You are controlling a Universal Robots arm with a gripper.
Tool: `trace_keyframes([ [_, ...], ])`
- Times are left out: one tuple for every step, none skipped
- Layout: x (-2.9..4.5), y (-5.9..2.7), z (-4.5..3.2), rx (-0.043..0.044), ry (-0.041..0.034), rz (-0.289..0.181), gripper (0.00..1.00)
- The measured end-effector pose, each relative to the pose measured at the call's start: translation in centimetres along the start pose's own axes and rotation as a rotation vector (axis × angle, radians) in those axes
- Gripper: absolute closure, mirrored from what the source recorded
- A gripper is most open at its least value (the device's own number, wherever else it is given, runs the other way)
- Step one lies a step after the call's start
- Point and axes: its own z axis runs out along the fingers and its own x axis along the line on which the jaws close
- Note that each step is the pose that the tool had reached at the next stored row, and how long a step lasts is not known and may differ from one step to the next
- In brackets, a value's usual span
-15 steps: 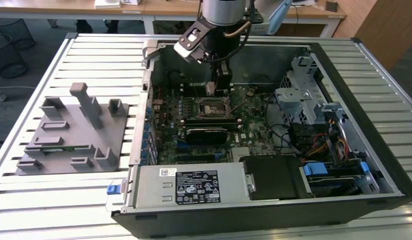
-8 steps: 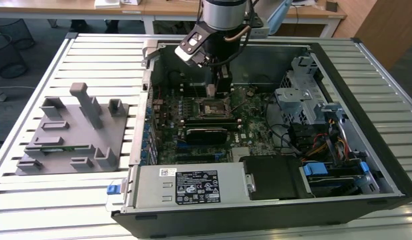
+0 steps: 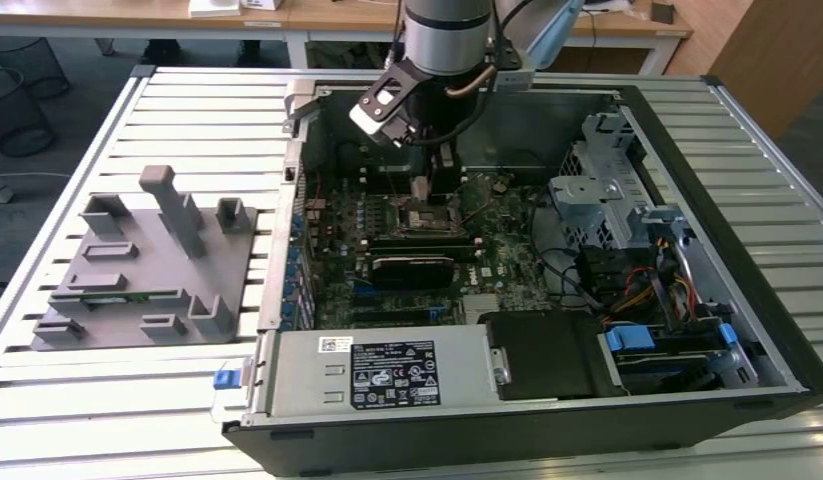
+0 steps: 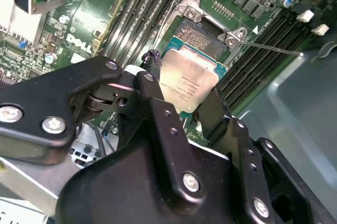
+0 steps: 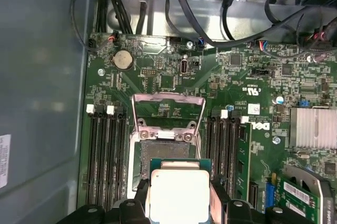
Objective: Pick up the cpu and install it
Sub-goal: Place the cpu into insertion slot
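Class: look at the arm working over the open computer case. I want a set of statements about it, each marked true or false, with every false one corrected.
1. The gripper is shut on the cpu. True.
2. The cpu is already seated in the socket. False: the socket lies bare, and the cpu is held in the gripper's fingers beside it, as both wrist views show.
3. The socket's metal frame is flipped open. True.
4. The grey fixture stands on the exterior view's right of the computer case. False: it stands on the exterior view's left of the case.
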Motion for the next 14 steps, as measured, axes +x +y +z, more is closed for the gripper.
trace_keyframes([
  [0.0, -0.01, 0.18, 0.0, 0.0, 0.0, 0.47],
  [0.0, -0.01, 0.36, -0.0001, 0.0001, 0.0, 0.47],
  [0.0, -0.02, 0.54, 0.0, 0.0, 0.0, 0.47],
  [0.01, -0.02, 0.73, -0.0001, 0.0001, 0.0, 0.47],
  [0.01, -0.03, 0.86, -0.0001, -0.0008, 0.0, 0.47],
  [0.01, -0.03, 0.97, 0.0, -0.0028, 0.0, 0.47],
  [0.01, -0.04, 1.07, 0.0001, -0.0045, 0.0, 0.47],
  [0.01, -0.04, 1.18, 0.0002, -0.0047, 0.0, 0.47],
  [0.01, -0.04, 1.34, 0.0002, -0.0048, 0.0, 0.47],
  [0.01, -0.05, 1.52, 0.0002, -0.0048, 0.001, 0.47],
  [0.01, -0.05, 1.7, 0.0001, -0.0046, 0.001, 0.47],
  [0.02, -0.06, 1.89, 0.0001, -0.0042, 0.002, 0.47],
  [0.02, -0.07, 2.08, 0.0001, -0.004, 0.002, 0.47],
  [0.02, -0.07, 2.24, 0.0001, -0.004, 0.002, 0.47],
])
